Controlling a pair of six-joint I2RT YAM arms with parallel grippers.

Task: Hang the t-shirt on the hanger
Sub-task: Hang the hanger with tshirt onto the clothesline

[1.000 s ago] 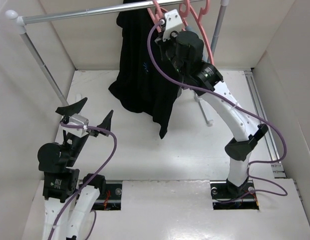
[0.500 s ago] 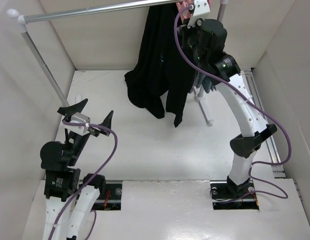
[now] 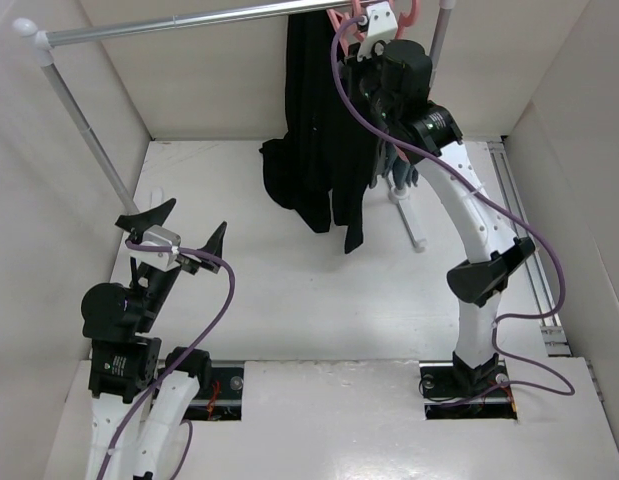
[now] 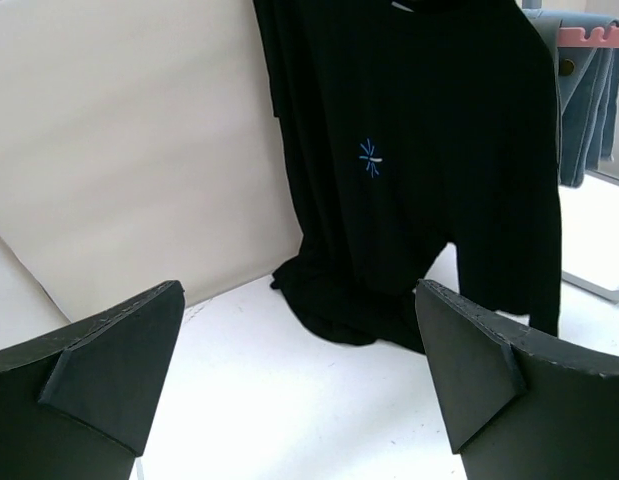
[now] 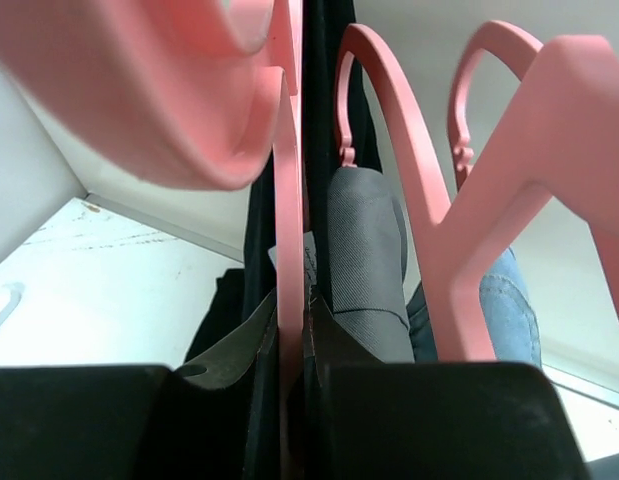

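Note:
The black t-shirt [image 3: 319,120] hangs below the rail [image 3: 189,19], and its hem bunches on the white table. In the left wrist view the t-shirt [image 4: 419,150] shows its small blue star mark [image 4: 370,158]. High at the rail, my right gripper [image 3: 374,25] is shut on the pink hanger [image 3: 339,20]. The right wrist view shows the hanger's thin stem [image 5: 289,230] pinched in my right gripper [image 5: 292,330], with the t-shirt [image 5: 251,270] draped on it. My left gripper [image 3: 184,232] stands open and empty, raised at the left; the left wrist view has this gripper [image 4: 299,380] facing the shirt from well short of it.
Other pink hangers [image 5: 419,190] hang beside mine with grey cloth [image 5: 364,260] and blue cloth [image 5: 509,310]. The blue cloth [image 4: 589,100] hangs right of the shirt. The rack's slanted left post [image 3: 84,120] and its foot [image 3: 409,225] stand on the table. White walls enclose the table.
My right arm has carried the hanger and shirt to the right along the rail, then a little back left. The shirt now hangs narrower. The left arm has barely moved.

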